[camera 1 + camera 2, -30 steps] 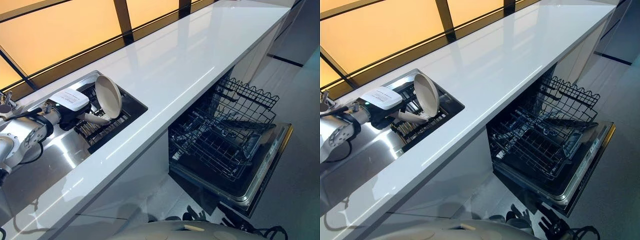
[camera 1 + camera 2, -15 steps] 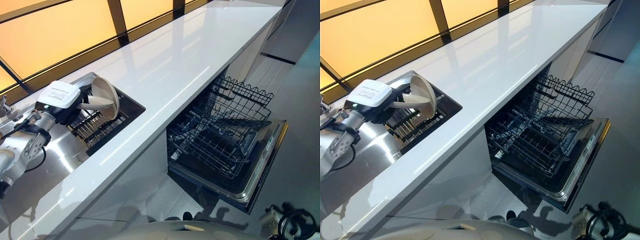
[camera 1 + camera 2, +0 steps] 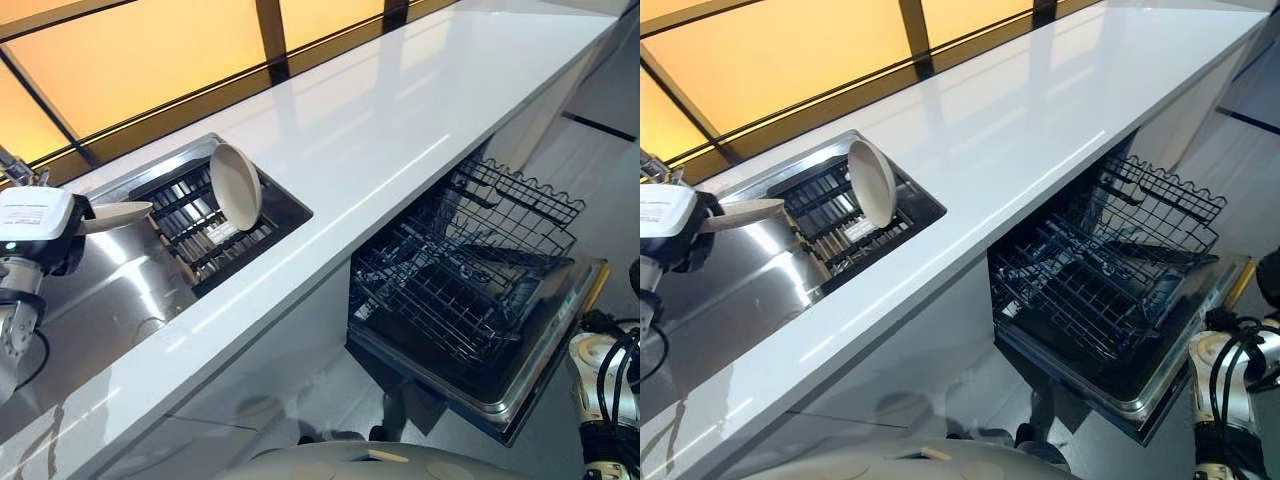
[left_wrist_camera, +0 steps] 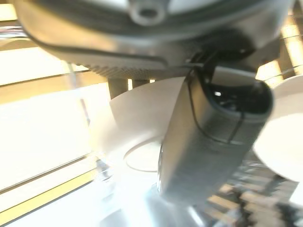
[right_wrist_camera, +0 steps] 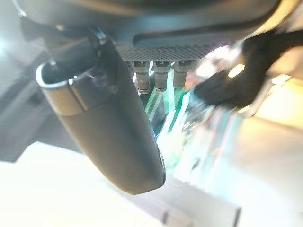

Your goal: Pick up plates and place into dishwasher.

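Our left hand has its fingers pinching one plate above the sink. A second plate stands upright in the sink rack. The dishwasher hangs open below the bench. Our right hand's fingers are wide open.

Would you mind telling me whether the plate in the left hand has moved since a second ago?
Yes. The held plate has come out of the rack and now sits beside it over the sink, gripped by the left hand. Another plate stands in the rack.
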Controlling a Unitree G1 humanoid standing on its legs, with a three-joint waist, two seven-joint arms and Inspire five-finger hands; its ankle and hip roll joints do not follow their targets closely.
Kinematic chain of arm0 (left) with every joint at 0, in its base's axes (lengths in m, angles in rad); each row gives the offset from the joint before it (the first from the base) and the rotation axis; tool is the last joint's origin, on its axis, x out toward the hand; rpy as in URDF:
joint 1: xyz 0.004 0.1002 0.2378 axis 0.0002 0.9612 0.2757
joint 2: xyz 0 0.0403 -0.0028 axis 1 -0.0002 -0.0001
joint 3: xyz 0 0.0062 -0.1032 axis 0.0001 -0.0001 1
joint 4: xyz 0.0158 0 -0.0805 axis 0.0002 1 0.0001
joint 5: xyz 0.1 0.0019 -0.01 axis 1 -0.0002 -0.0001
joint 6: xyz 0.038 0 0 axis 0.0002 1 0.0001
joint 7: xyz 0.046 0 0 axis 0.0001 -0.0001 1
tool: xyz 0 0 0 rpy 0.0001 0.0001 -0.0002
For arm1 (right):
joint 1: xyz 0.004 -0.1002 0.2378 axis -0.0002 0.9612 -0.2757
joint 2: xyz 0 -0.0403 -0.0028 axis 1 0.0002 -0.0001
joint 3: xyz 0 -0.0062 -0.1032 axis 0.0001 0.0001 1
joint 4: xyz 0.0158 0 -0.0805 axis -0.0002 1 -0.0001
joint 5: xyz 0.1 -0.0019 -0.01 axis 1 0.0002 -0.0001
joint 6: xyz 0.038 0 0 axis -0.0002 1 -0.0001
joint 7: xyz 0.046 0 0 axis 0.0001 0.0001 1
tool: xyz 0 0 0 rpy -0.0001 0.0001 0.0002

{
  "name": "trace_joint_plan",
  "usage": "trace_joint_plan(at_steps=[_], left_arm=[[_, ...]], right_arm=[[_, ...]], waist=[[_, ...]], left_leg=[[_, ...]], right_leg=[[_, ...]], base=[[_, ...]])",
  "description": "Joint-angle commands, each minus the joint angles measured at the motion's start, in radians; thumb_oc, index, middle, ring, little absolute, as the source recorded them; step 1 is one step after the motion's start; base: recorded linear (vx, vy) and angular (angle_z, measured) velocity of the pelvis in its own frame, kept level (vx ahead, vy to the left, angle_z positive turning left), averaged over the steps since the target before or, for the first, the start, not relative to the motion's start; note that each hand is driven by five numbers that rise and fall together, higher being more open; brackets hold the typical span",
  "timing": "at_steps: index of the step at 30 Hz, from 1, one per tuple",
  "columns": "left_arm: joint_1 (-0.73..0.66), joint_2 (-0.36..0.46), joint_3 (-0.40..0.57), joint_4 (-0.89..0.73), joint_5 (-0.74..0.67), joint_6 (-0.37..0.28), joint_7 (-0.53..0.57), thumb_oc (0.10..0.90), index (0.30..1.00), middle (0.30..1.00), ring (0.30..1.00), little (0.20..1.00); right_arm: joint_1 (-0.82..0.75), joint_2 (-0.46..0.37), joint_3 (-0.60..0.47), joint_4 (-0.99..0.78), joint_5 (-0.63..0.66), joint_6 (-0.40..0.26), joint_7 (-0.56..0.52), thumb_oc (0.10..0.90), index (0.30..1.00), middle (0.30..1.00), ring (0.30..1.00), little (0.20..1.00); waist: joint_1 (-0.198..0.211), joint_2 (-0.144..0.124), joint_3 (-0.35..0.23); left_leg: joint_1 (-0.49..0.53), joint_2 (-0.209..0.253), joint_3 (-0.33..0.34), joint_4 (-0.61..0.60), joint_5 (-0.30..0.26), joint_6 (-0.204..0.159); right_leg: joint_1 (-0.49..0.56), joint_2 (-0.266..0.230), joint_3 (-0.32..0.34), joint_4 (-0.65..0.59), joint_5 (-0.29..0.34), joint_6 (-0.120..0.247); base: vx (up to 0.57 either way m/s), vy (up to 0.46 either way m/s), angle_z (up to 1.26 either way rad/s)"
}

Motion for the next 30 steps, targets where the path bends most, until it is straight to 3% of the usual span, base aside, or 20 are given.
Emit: trace_joint_plan(at_steps=[1,5,8,13,17,22,30], left_arm=[[-0.078,0.055,0.22,-0.035,-0.057,0.043,0.24,0.1,0.3,0.3,0.3,0.2],[-0.079,0.0,0.253,-0.101,-0.071,-0.051,0.385,0.1,0.3,0.3,0.3,0.2],[-0.105,-0.04,0.26,-0.185,-0.057,-0.189,0.488,0.1,0.3,0.3,0.3,0.2],[-0.175,-0.052,0.218,-0.272,-0.065,-0.329,0.538,0.1,0.3,0.3,0.3,0.2],[-0.269,-0.047,0.133,-0.32,-0.091,-0.396,0.503,0.1,0.3,0.3,0.3,0.2],[-0.393,-0.044,0.012,-0.347,-0.139,-0.463,0.398,0.1,0.3,0.3,0.3,0.2],[-0.541,-0.053,-0.147,-0.363,-0.184,-0.46,0.255,0.1,0.3,0.3,0.3,0.2]], right_arm=[[-0.1,-0.163,0.023,-0.148,-0.159,-0.105,0.063,0.8,0.9,0.9,0.9,0.9],[-0.119,-0.199,0.065,-0.221,-0.249,-0.163,0.157,0.8,0.9,0.9,0.9,0.9],[-0.138,-0.243,0.09,-0.295,-0.344,-0.209,0.209,0.8,0.9,0.9,0.9,0.9],[-0.173,-0.264,0.12,-0.369,-0.387,-0.246,0.235,0.8,0.9,0.9,0.9,0.9],[-0.221,-0.262,0.165,-0.425,-0.382,-0.27,0.289,0.8,0.9,0.9,0.9,0.9],[-0.308,-0.26,0.228,-0.47,-0.314,-0.292,0.379,0.8,0.9,0.9,0.9,0.9],[-0.428,-0.277,0.331,-0.532,-0.285,-0.283,0.52,0.8,0.9,0.9,0.9,0.9]], waist=[[-0.001,-0.006,-0.017],[0.005,-0.026,-0.019],[0.013,-0.039,-0.025],[0.012,-0.041,-0.04],[0.004,-0.035,-0.05],[-0.009,-0.034,-0.054],[-0.02,-0.03,-0.055]], left_leg=[[0.001,-0.053,-0.019,0.02,-0.095,0.013],[-0.013,-0.058,-0.016,0.064,-0.112,0.006],[-0.024,-0.06,-0.018,0.087,-0.123,0.003],[-0.02,-0.054,-0.028,0.05,-0.105,-0.001],[-0.015,-0.048,-0.034,0.004,-0.08,-0.012],[-0.013,-0.053,-0.022,0.018,-0.089,-0.008],[-0.006,-0.054,-0.006,0.012,-0.089,0.006]], right_leg=[[0.016,0.059,-0.05,0.132,-0.185,0.032],[0.022,0.061,-0.059,0.11,-0.176,0.023],[0.025,0.059,-0.065,0.107,-0.174,0.02],[0.019,0.059,-0.066,0.121,-0.182,0.024],[0.015,0.06,-0.069,0.123,-0.183,0.032],[0.008,0.056,-0.061,0.123,-0.177,0.035],[-0.001,0.053,-0.043,0.154,-0.18,0.044]], base=[[-0.02,-0.043,0.1],[-0.02,-0.029,0.09],[-0.01,-0.009,0.17],[0.0,0.006,0.07],[0.0,0.002,0.01],[0.0,0.013,0.0],[0.0,0.021,-0.03]])
